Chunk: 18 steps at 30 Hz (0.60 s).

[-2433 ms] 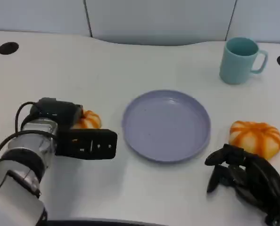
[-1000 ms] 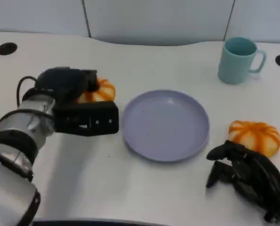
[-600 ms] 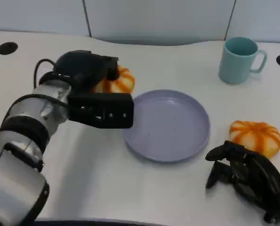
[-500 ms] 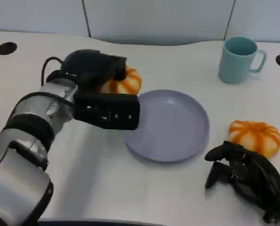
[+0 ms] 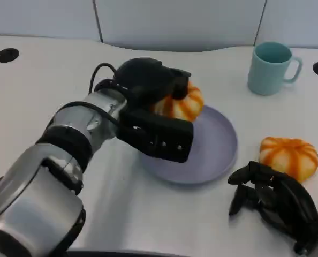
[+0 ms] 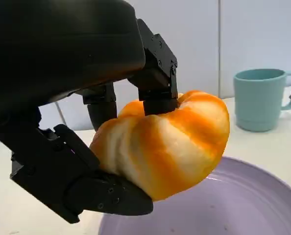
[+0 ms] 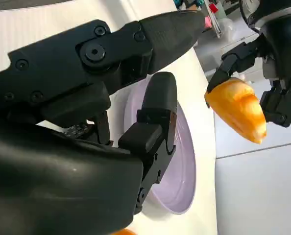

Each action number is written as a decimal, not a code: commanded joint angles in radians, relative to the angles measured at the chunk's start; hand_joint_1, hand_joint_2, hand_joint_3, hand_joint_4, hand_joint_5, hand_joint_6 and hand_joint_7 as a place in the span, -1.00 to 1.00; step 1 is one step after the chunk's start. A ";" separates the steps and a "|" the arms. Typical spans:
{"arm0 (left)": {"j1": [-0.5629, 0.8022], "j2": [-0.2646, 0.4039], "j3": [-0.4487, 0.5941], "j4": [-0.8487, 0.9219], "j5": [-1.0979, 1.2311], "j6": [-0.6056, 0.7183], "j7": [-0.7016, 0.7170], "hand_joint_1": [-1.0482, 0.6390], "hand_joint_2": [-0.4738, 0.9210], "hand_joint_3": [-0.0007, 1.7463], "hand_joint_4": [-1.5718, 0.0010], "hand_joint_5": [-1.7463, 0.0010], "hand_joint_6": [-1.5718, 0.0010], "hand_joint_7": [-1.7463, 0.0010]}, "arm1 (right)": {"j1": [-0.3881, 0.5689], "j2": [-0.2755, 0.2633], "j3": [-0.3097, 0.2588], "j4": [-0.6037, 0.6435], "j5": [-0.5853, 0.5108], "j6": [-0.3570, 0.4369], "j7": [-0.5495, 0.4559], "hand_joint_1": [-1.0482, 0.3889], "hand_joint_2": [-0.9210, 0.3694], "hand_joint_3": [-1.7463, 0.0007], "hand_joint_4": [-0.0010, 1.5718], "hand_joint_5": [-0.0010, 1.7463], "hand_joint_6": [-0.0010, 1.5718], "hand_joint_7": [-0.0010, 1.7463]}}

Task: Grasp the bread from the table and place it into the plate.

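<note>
My left hand [image 5: 151, 101] grips an orange-and-cream striped bread [image 5: 180, 104] and holds it in the air over the left part of the lavender plate [image 5: 215, 144]. In the left wrist view the fingers [image 6: 155, 73] clamp the bread [image 6: 170, 142] from above and below, with the plate [image 6: 233, 205] just beneath. A second striped bread [image 5: 288, 156] lies on the table right of the plate. My right hand [image 5: 274, 206] rests on the table just in front of that bread, holding nothing, fingers apart. The right wrist view shows the held bread [image 7: 238, 108] above the plate [image 7: 177, 161].
A teal mug [image 5: 270, 68] stands at the back right, also visible as the mug [image 6: 260, 98] in the left wrist view. Dark round holes [image 5: 7, 55] sit in the white table at the far left and far right. A grey wall runs behind the table.
My left hand lifted the bread off the table at the left and carried it rightward, from beside the plate to above it. The right hand has barely moved.
</note>
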 commanded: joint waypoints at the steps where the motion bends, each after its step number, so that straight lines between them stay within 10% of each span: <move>1: -0.008 -0.034 -0.021 0.012 0.013 -0.001 0.010 -0.23 0.73 -0.55 0.06 -1.00 0.20 -0.64 | 0.038 0.002 0.005 0.021 -0.014 0.017 -0.008 -0.26 -1.00 0.92 -0.24 0.79 -0.09 0.17; 13: 0.007 -0.070 -0.041 0.034 0.016 0.005 -0.017 -0.26 0.96 -0.93 0.09 -0.87 0.15 -0.44 | 0.028 0.007 -0.011 0.061 0.000 -0.014 0.022 -0.28 -1.00 0.94 -0.17 0.81 -0.09 0.16; 18: 0.005 -0.058 -0.070 0.034 0.043 0.009 0.021 -0.24 0.98 -0.95 0.03 -1.00 0.35 -0.96 | 0.022 0.004 -0.012 0.090 -0.011 -0.052 0.027 -0.29 -1.00 0.90 -0.17 0.81 -0.08 0.15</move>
